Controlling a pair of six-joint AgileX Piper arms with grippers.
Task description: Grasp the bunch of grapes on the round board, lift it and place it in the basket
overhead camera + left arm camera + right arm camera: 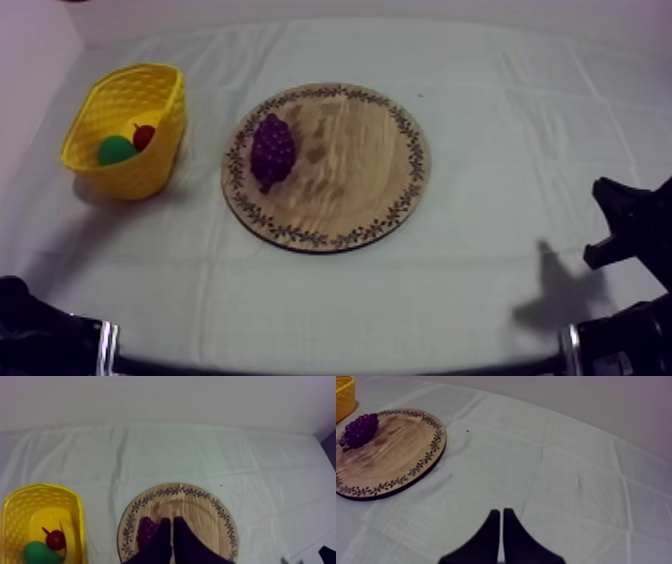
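Observation:
A purple bunch of grapes (pixel 271 150) lies on the left part of the round wooden board (pixel 350 150) at the table's middle. The yellow basket (pixel 150 172) stands to the board's left, apart from it. My left gripper (pixel 171 522) is shut on nothing, its fingers together as a narrow wedge, held back from the near rim of the board (pixel 200 511) and high above the table. My right gripper (pixel 501 512) is shut too, over bare cloth well to the right of the board (pixel 391 461) and the grapes (pixel 358 428).
Inside the basket (pixel 45 486) lie a green pear (pixel 117 150) and a small red fruit (pixel 143 135). My right arm (pixel 630 225) stands at the table's right edge and my left arm (pixel 35 330) high above the table. Bare cloth surrounds the board.

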